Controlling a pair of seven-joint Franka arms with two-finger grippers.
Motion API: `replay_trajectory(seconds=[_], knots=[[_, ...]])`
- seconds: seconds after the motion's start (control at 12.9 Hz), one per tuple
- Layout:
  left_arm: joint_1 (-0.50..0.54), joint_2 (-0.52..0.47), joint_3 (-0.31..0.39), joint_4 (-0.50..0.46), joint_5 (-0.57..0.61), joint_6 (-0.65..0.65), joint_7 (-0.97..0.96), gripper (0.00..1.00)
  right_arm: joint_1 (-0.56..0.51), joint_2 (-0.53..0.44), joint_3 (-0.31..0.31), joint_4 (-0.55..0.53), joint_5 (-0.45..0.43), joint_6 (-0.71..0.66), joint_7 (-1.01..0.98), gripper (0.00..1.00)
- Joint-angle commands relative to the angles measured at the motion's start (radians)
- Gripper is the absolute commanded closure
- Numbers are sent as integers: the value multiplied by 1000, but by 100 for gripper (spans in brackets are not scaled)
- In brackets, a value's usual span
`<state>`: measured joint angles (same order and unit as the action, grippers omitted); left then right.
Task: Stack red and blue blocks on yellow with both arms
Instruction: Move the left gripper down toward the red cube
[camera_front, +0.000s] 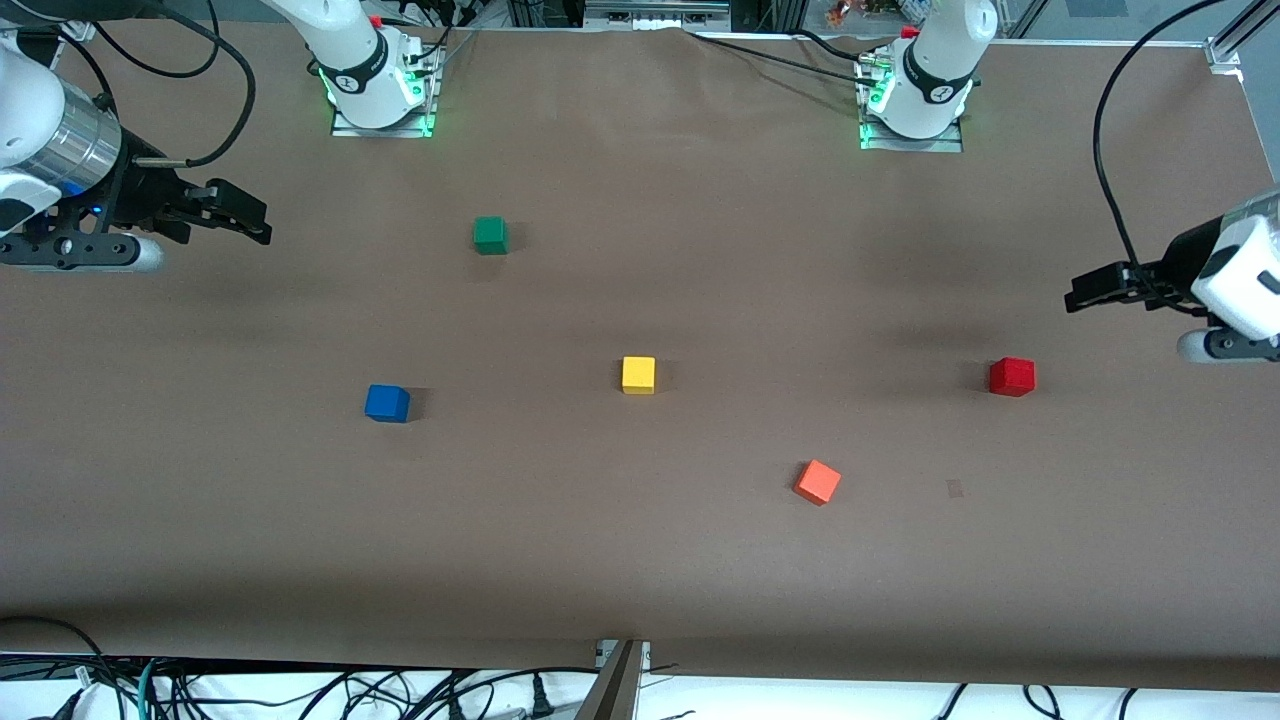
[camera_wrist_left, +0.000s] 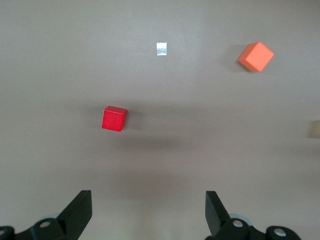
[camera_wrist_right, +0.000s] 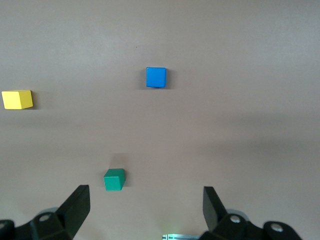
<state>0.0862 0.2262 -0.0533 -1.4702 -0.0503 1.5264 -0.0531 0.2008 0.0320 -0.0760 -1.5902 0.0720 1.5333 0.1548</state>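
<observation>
Nearest the front camera we see the table (camera_front: 300, 560), its brown cover bare along the near edge. The first thing on it is the orange-red cube (camera_front: 818, 482), turned cornerwise, with a small pale patch (camera_front: 955, 488) beside it toward the left arm's end — perhaps tape, though we cannot be sure.

Next come three cubes in a loose row, all well apart. The blue block (camera_front: 387, 403) sits toward the right arm's end, the yellow cube (camera_front: 638, 375) near the middle, and the red block (camera_front: 1012, 377) toward the left arm's end. Each is a plain matte cube resting flat, with open brown surface on every side of it. The two task blocks match the yellow one in size; the red is deeper than the orange-red cube.

Farther back the green cube (camera_front: 490, 235) stands alone.

The left gripper (camera_front: 1085, 290) hangs over the table near its left-arm edge, empty, fingers spread wide — its wrist view shows the red block between and ahead of them. The right gripper (camera_front: 245, 215) hangs over the right arm's end, likewise spread and empty.
</observation>
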Motion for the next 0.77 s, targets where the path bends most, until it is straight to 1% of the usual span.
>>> replay_trajectory(seconds=[0.0,0.15,0.46,0.7], knots=[[15,85,-5,33,32,23,6,0,-3,8,5,21,-8,-4,-1,0],[15,134,-8,31,102,63,7,0,-3,8,5,21,-8,-4,-1,0],[49,238,-7,11,104,153,27,0,-3,8,5,21,-8,-4,-1,0],[92,284,-7,-39,104,259,87,0,-3,8,5,21,-6,-4,-1,0]])
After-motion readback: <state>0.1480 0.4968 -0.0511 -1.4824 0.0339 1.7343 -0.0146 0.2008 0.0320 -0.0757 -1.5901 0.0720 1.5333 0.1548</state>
